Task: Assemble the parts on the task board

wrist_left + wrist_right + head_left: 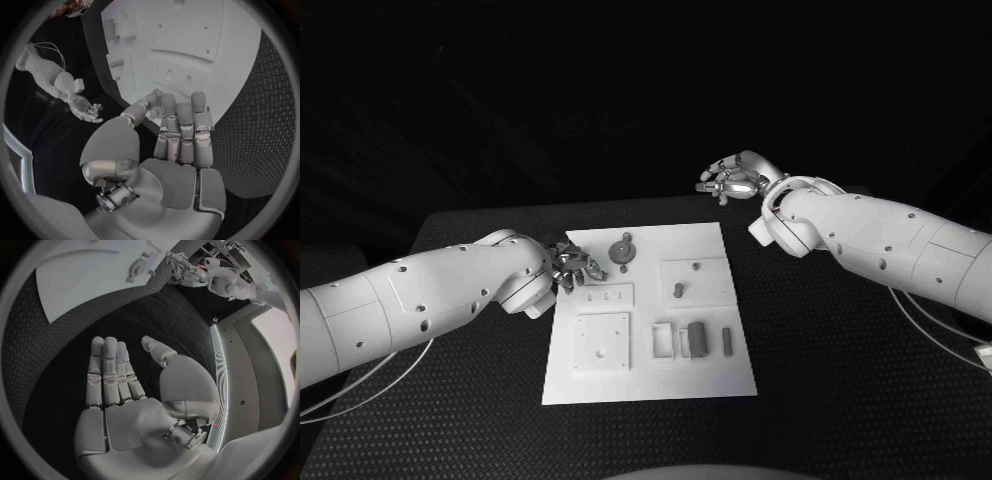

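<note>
I am watching my left hand [577, 265] hovering at the far-left edge of the flat white rectangular task board [708, 352], fingers extended side by side and holding nothing; in the left wrist view those fingers [181, 132] are lying straight, their tips reaching over the board's edge. My right hand [731, 178] is hanging over the black table [834, 380] beyond the board's far right corner, well apart from it, released, fingers [109, 372] straight. The small grey parts [692, 338] are lying on the board, just beyond my left hand's fingertips and untouched.
</note>
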`<state>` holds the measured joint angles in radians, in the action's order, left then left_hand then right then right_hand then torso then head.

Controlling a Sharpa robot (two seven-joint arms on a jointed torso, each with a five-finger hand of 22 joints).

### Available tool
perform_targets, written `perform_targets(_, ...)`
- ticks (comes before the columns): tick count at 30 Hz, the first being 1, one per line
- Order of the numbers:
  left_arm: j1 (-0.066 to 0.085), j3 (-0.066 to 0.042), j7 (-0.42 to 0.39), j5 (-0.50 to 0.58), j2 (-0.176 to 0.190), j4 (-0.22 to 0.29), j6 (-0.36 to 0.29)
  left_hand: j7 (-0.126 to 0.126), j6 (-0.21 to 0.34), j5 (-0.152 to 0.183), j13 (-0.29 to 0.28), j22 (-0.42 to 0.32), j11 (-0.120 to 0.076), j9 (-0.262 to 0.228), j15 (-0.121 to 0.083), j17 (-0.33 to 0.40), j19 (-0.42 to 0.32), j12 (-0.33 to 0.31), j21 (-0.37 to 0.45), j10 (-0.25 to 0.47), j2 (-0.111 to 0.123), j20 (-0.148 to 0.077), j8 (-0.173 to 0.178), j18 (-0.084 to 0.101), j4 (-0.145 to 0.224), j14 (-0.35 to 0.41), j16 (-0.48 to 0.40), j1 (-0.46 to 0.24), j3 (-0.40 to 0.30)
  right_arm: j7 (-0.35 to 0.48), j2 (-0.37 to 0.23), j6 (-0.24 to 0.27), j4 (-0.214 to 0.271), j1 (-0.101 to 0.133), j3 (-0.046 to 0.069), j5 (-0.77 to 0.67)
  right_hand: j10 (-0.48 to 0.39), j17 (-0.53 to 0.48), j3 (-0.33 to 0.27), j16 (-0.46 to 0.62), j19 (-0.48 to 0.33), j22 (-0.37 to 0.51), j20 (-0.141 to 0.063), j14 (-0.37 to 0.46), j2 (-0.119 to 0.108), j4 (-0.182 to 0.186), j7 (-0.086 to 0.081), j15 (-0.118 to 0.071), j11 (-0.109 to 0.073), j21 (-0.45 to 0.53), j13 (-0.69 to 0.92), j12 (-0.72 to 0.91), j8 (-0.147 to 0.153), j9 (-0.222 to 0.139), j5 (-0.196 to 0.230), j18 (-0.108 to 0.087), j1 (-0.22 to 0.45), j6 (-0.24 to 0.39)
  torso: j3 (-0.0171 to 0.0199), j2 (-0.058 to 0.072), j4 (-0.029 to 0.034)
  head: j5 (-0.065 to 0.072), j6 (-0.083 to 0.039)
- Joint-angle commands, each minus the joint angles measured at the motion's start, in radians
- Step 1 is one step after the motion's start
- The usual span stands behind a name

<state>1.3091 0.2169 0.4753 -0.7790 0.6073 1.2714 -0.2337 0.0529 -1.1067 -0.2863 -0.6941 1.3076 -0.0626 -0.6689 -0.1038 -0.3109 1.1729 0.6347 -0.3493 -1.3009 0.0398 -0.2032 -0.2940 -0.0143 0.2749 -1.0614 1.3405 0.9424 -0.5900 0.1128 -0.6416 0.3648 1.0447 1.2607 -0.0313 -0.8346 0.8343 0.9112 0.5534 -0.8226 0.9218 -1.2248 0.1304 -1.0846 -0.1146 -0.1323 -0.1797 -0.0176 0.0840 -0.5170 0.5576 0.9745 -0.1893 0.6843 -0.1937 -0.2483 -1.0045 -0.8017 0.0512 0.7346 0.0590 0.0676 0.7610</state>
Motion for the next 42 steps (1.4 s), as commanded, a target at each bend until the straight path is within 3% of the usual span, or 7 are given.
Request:
perform_targets(1,0.001,0.002,0.019,0.010,-0.008,0.000,-0.019,-0.017,-0.066,-0.011,-0.003,0.024,-0.003,-0.050,-0.002,-0.002,0.009,0.008,-0.008,-0.011,-0.017,0.001,-0.044,0.008,-0.012,-0.009,0.008,-0.007,-0.003,0.006,0.001,-0.009,-0.001,0.000,0.000,0.000,-0.004,0.001,0.000,0.006,0.007,-0.001,0.000,-0.008,-0.002,0.001,-0.011,0.000,0.001,0.004,-0.001,0.004,-0.004,-0.001,0.004,-0.014,0.004,-0.006,-0.0003,0.000,0.0000,0.000,0.003)
perform_targets(12,0.001,0.007,0.029,0.021,-0.021,-0.006,0.017,-0.019,-0.070,-0.024,-0.006,0.024,-0.005,-0.051,-0.004,-0.003,0.009,0.010,-0.013,-0.013,-0.024,-0.001,-0.043,0.007,-0.004,-0.011,0.010,-0.016,-0.005,0.006,0.004,-0.010,-0.002,0.000,0.000,0.000,-0.004,0.002,0.000,0.006,0.007,-0.001,0.000,-0.008,-0.002,0.000,-0.011,0.000,0.001,0.004,-0.002,0.005,-0.004,-0.001,0.004,-0.014,0.003,-0.006,-0.0005,0.001,-0.0002,0.000,0.002)
perform_targets(17,0.001,0.020,0.035,0.021,-0.026,-0.005,0.034,-0.019,-0.072,-0.031,-0.008,0.024,-0.006,-0.052,-0.005,-0.004,0.009,0.010,-0.016,-0.014,-0.024,-0.002,-0.042,0.008,0.000,-0.012,0.010,-0.019,-0.005,0.006,0.004,-0.010,-0.002,0.000,0.000,0.000,-0.004,0.002,0.000,0.006,0.007,-0.002,0.000,-0.009,-0.002,0.000,-0.011,0.000,0.001,0.005,-0.002,0.005,-0.004,-0.001,0.004,-0.014,0.003,-0.006,-0.0003,0.000,0.0000,0.000,0.005)
perform_targets(21,0.001,0.020,0.038,0.020,-0.028,-0.004,0.043,-0.021,-0.076,-0.041,-0.011,0.024,-0.007,-0.053,-0.006,-0.005,0.011,0.013,-0.020,-0.016,-0.022,-0.003,-0.043,0.008,0.000,-0.014,0.013,-0.027,-0.005,0.006,0.004,-0.010,-0.003,0.000,0.000,0.000,-0.004,0.003,0.000,0.007,0.007,-0.002,0.000,-0.009,-0.002,0.000,-0.011,0.000,0.001,0.005,-0.002,0.005,-0.004,-0.001,0.004,-0.014,0.003,-0.006,-0.0006,0.001,0.0000,0.000,0.006)
perform_targets(28,0.004,0.022,0.052,-0.073,-0.036,-0.010,0.051,-0.026,-0.087,-0.092,-0.022,0.025,-0.012,-0.059,-0.010,-0.010,0.015,0.022,-0.036,-0.023,-0.015,-0.007,-0.044,0.007,0.003,-0.020,0.023,-0.033,-0.010,0.006,0.004,-0.010,-0.003,0.000,0.000,0.000,-0.004,0.003,0.000,0.007,0.007,-0.002,0.000,-0.009,-0.002,0.000,-0.011,0.000,0.001,0.005,-0.002,0.005,-0.004,-0.002,0.004,-0.014,0.003,-0.006,-0.0002,0.001,-0.0003,-0.002,0.010)
perform_targets(42,0.010,0.024,0.091,-0.164,-0.048,-0.015,0.147,-0.027,-0.090,-0.102,-0.026,0.025,-0.013,-0.062,-0.011,-0.012,0.016,0.026,-0.043,-0.024,-0.015,-0.008,-0.045,0.006,0.004,-0.022,0.028,-0.034,-0.011,0.005,0.004,-0.010,-0.003,0.000,0.000,0.000,-0.005,0.004,-0.001,0.008,0.008,-0.003,0.000,-0.009,-0.002,0.000,-0.011,0.000,0.001,0.006,-0.003,0.006,-0.005,-0.002,0.004,-0.014,0.003,-0.006,0.0005,0.001,-0.0003,-0.002,0.017)
